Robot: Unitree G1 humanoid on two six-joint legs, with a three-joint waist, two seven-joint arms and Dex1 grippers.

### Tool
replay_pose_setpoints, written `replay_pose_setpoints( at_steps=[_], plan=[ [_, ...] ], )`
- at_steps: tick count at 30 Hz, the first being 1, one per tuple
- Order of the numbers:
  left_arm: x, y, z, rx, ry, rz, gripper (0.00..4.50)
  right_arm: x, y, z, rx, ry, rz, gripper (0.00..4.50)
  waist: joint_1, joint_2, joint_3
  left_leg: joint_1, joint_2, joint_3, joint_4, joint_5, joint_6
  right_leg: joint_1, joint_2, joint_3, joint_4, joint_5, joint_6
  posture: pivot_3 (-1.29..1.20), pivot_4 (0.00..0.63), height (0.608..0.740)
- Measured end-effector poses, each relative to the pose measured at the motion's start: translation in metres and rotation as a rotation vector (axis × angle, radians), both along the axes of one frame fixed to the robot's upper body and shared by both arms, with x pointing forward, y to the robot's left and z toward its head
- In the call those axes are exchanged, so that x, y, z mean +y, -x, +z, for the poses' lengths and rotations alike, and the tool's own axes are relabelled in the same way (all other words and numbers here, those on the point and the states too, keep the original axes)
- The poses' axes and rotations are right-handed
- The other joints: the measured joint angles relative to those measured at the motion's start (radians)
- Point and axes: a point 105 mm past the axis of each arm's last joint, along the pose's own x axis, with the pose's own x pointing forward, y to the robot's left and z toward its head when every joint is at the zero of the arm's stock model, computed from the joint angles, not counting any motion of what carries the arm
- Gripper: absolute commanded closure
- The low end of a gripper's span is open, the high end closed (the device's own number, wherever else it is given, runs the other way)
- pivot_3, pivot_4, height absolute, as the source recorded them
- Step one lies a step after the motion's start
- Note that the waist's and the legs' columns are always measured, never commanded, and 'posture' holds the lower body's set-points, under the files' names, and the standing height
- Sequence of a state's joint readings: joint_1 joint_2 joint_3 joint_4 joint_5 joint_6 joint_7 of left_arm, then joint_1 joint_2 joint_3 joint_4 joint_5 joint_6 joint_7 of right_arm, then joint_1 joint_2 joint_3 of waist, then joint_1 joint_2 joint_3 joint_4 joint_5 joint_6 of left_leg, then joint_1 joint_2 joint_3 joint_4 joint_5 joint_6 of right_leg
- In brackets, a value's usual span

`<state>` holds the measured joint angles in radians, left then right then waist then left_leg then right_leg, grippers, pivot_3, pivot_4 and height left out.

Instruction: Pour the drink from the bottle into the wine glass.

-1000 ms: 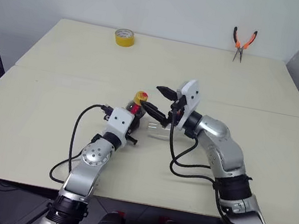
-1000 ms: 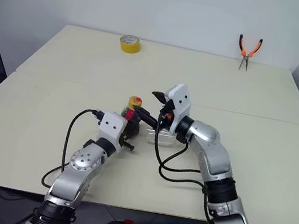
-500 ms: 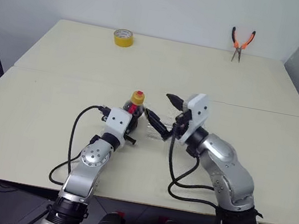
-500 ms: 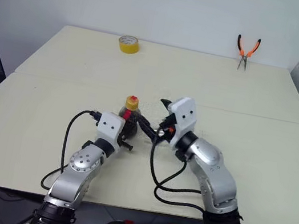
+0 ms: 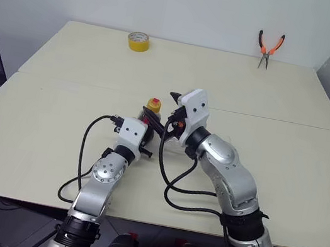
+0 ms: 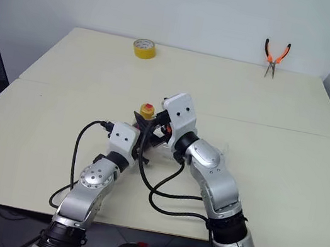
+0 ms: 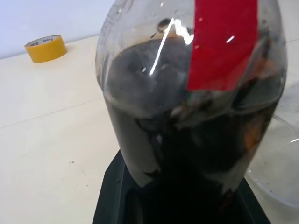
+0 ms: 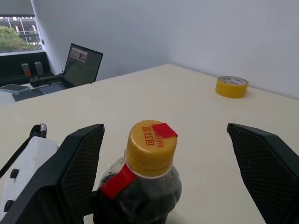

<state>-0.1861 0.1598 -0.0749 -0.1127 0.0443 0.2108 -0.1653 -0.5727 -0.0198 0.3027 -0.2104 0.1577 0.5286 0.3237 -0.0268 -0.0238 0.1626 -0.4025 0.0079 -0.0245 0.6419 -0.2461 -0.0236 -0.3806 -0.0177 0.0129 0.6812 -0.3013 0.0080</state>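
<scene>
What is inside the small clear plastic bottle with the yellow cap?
The clear plastic bottle holds dark, almost black drink, filling most of its body. Its red label covers part of it; the bottom is hidden.

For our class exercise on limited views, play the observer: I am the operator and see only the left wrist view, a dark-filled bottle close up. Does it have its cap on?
Observer: Yes, a yellow-orange screw cap closes the small squat clear plastic bottle.
Operator: Where is the right gripper?
Observer: The right gripper is at the cap, its black fingers wide open on either side, not touching.
Operator: Any tools around?
Observer: Orange-handled pliers by the pale table's far edge, on the right.
</scene>
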Motion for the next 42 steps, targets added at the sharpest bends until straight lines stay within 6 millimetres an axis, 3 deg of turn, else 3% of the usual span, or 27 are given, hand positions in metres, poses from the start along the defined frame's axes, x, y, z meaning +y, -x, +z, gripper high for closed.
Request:
replay_pose_setpoints(
  at_steps=[11, 20, 24, 27, 30, 35, 39, 42],
  plan=[
    [-0.004, 0.0, 0.0, 0.0, -0.002, -0.012, 3.76, -0.01, -0.011, -0.004, 0.022, -0.004, -0.052, 0.0, 0.0, 0.0, 0.0, 0.0, 0.0, 0.0, 0.0, 0.0, 0.0, 0.0, 0.0, 0.0, 0.0, 0.0, 0.0, 0.0, 0.15, 0.74],
    [-0.008, 0.0, -0.004, 0.013, -0.009, -0.024, 3.76, -0.028, -0.005, -0.013, 0.039, 0.001, -0.066, 0.0, 0.0, 0.0, 0.0, 0.0, 0.0, 0.0, 0.0, 0.0, 0.0, 0.0, 0.0, 0.0, 0.0, 0.0, 0.0, 0.0, 0.15, 0.74],
    [0.006, -0.001, -0.001, 0.001, -0.011, 0.017, 3.76, -0.069, -0.021, -0.024, 0.084, -0.001, -0.224, 0.0, 0.001, 0.0, 0.0, 0.0, 0.0, 0.0, 0.0, 0.0, 0.0, 0.0, 0.0, 0.0, 0.0, 0.0, 0.0, 0.0, 0.15, 0.74],
    [0.008, -0.002, 0.0, 0.0, -0.01, 0.024, 3.76, -0.075, -0.023, -0.023, 0.087, -0.011, -0.253, 0.0, -0.001, 0.0, 0.0, 0.0, 0.0, 0.0, -0.001, 0.0, 0.0, 0.0, 0.0, 0.0, 0.0, 0.0, 0.0, 0.0, 0.15, 0.74],
    [0.004, -0.001, 0.0, 0.001, -0.005, 0.014, 3.76, -0.07, -0.018, -0.025, 0.097, 0.001, -0.219, 0.0, -0.003, 0.0, 0.0, 0.0, 0.0, 0.0, -0.001, 0.0, 0.0, 0.0, 0.001, 0.0, 0.0, 0.0, 0.0, 0.0, 0.15, 0.74],
    [0.004, -0.002, 0.001, -0.002, -0.006, 0.011, 3.76, -0.026, 0.011, -0.01, 0.056, 0.019, 0.001, 0.0, -0.004, 0.0, 0.0, 0.0, 0.001, 0.0, -0.001, 0.0, 0.0, 0.0, 0.001, 0.0, 0.0, 0.0, 0.0, 0.0, 0.15, 0.74],
    [0.004, -0.002, 0.001, -0.003, -0.008, 0.009, 3.76, -0.012, 0.009, 0.01, 0.011, -0.01, 0.017, 0.0, -0.001, 0.0, 0.0, 0.0, 0.0, 0.0, 0.0, 0.0, 0.0, 0.0, 0.001, 0.0, 0.0, 0.0, 0.0, 0.0, 0.15, 0.74],
    [0.004, -0.002, 0.001, -0.002, -0.009, 0.009, 3.76, -0.008, 0.003, 0.007, 0.018, 0.001, 0.001, 0.0, 0.001, 0.0, 0.0, 0.0, 0.0, 0.0, 0.0, 0.0, 0.0, 0.0, 0.0, 0.0, 0.0, 0.0, 0.0, 0.0, 0.15, 0.74]
  ],
)
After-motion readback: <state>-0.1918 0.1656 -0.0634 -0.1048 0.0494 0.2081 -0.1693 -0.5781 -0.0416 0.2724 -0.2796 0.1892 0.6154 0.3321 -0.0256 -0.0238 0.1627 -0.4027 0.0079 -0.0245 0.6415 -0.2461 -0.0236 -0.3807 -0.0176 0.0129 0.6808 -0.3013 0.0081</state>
